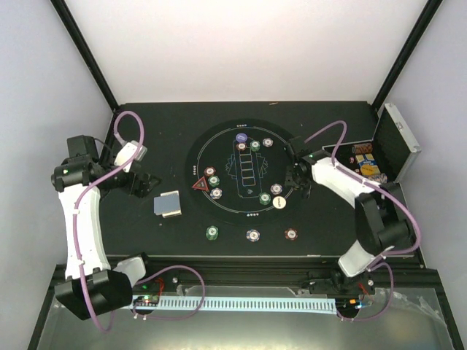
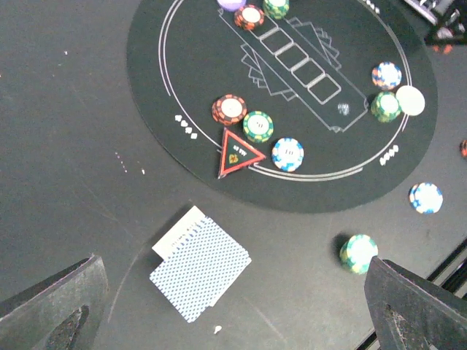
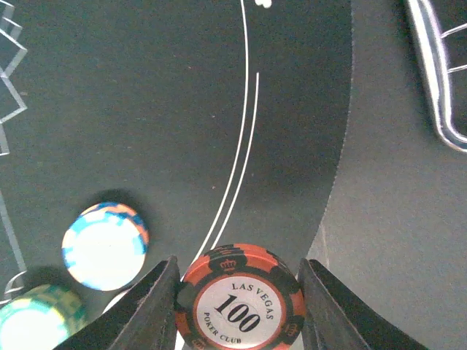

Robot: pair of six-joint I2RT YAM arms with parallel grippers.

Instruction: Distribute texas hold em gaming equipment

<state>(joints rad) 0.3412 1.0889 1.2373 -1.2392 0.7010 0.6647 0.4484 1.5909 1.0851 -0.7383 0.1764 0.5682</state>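
Note:
My right gripper (image 1: 299, 181) hangs over the right edge of the round black mat (image 1: 226, 211). In the right wrist view the gripper (image 3: 239, 266) is shut on a maroon "100" chip (image 3: 239, 310), held above the mat's white lines. My left gripper (image 1: 139, 184) is open and empty, left of the blue-backed card deck (image 1: 168, 204). In the left wrist view the deck (image 2: 201, 268) lies between the spread fingers (image 2: 51, 306). The red triangle marker (image 1: 199, 185), three chips (image 1: 214, 180) and the white button (image 1: 279, 203) lie on the mat.
More chips sit at the mat's top (image 1: 248, 144) and right (image 1: 276, 189). Green (image 1: 211, 232), blue (image 1: 252, 235) and maroon (image 1: 291, 234) chips lie on the table below the mat. The open silver case (image 1: 398, 142) stands at the right, its rim showing in the right wrist view (image 3: 438, 87).

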